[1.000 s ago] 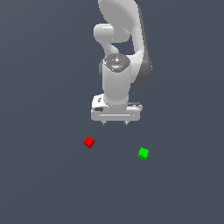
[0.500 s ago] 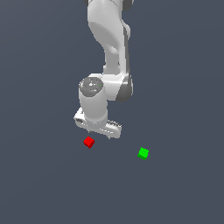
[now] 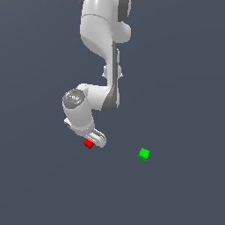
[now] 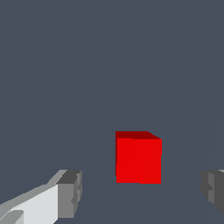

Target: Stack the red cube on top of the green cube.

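Red cube [image 3: 88, 144] sits on the dark grey floor [image 3: 184, 88], partly tucked under the white arm [image 3: 94, 70] in the exterior view, with the gripper [image 3: 93, 141] low over it. The green cube [image 3: 143, 154] lies well apart, toward the exterior view's right. No writing shows on anything.

In the wrist view the red cube [image 4: 138, 157] rests between the two grey fingertips [image 4: 70, 193], which stand wide, clear of it on both sides, gripping nothing.

no readable text or markings anywhere.
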Robot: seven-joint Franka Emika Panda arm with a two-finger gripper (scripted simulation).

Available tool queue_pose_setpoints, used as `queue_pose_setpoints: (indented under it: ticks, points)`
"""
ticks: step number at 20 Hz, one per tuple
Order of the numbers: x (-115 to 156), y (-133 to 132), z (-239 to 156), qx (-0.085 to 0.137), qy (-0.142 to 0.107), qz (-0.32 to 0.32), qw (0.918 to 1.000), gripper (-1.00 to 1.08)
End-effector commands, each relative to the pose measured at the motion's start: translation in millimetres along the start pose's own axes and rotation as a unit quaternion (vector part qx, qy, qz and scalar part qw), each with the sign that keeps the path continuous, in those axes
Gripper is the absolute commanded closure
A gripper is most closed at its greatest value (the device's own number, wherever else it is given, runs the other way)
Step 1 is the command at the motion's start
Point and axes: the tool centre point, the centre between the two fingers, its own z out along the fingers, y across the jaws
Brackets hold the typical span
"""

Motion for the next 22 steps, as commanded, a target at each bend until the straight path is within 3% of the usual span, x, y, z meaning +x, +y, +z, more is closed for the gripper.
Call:
queue_pose_setpoints:
  ticks: [1, 21, 22]
  points:
    - [3, 4, 3, 0.0, 0.0, 0.01, 0.9999, -0.92]
    - [2, 4, 54, 0.001, 0.0, 0.011, 0.9999, -0.92]
    - [2, 4, 54, 0.001, 0.0, 0.011, 0.9999, 1.08]
